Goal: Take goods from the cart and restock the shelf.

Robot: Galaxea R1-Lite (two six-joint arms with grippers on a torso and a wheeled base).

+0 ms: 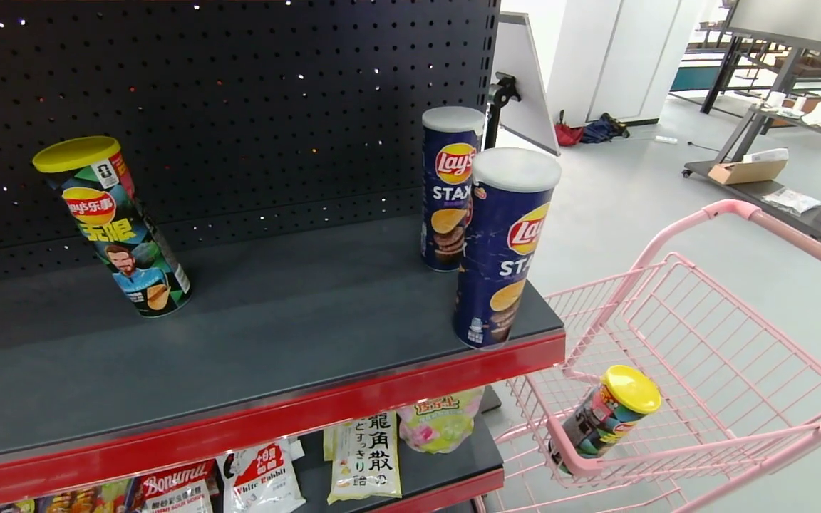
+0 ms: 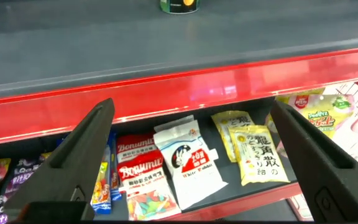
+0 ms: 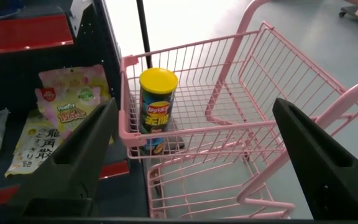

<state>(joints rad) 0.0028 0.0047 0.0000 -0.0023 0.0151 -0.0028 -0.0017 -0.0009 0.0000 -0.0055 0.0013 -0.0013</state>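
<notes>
Yellow-lidded can (image 1: 606, 417) is sitting in the pink cart (image 1: 730, 207), in the corner nearest the shelf (image 1: 275, 320). Left hand (image 2: 191, 104) is hanging wide open and empty, facing the shelf's red front edge. Right hand (image 3: 194, 102) is hanging wide open and empty off the shelf's right end, facing the can.

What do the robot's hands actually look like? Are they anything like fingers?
They are two-pronged claws rather than hands. The left gripper and right gripper look alike: each has a pair of flat, matt black fingers, broad at the base and tapering to blunt tips, with a small round mark low on each.
</notes>
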